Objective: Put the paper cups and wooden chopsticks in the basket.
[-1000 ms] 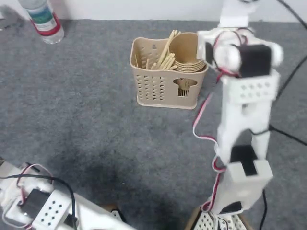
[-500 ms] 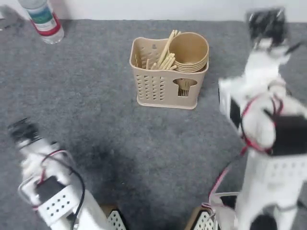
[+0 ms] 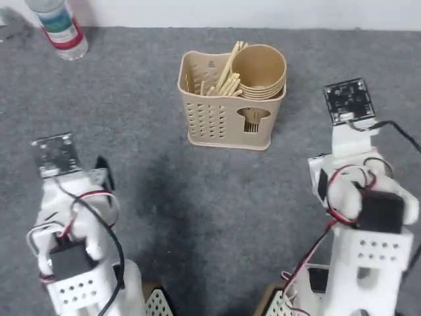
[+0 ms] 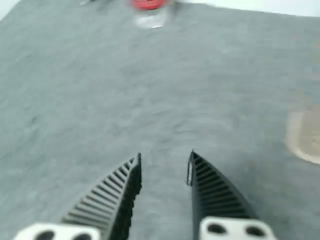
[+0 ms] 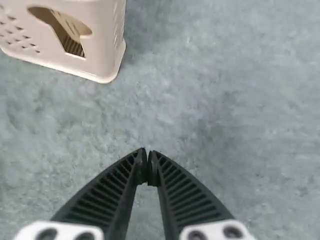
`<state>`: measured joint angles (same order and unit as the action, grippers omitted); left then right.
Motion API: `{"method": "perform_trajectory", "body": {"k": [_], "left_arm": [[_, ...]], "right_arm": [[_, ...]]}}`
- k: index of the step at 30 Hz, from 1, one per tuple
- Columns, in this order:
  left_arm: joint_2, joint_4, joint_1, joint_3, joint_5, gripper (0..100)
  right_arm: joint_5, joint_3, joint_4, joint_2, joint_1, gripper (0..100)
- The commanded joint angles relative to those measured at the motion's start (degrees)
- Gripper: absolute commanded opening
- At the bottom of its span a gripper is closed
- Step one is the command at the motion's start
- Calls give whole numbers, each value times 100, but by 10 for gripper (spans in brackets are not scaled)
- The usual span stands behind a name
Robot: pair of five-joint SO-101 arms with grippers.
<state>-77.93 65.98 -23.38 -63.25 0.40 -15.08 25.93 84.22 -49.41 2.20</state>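
Paper cups point(image 3: 262, 66) and chopsticks point(image 3: 227, 69) in the basket point(image 3: 227, 125); job looks done.
Left gripper point(image 4: 165, 165) jaws apart, right gripper point(image 5: 147, 162) together, both empty: park clear of it.

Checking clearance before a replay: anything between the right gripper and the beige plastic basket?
Nothing visible. Bare grey carpet lies between the shut right gripper and the beige perforated plastic basket; the stacked brown paper cups and wooden chopsticks already sit inside it.
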Motion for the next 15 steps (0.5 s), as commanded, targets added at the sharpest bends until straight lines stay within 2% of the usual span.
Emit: {"method": "perform_trajectory", "body": {"k": [1,5,7,11,15], "left_arm": [[-79,132,1160,488,88,130],[-79,-273,1363,435,114,7],[-79,-290,1363,382,220,13],[-264,-193,1354,48,914,12],[-958,-149,1371,-690,932,12]], "right_arm": [[695,404,-620,-127,66,8],[1398,484,-804,-127,66,8],[1609,475,-892,-127,48,8],[1899,642,-884,-136,-312,9],[1952,1029,-716,-136,-470,9]]}}
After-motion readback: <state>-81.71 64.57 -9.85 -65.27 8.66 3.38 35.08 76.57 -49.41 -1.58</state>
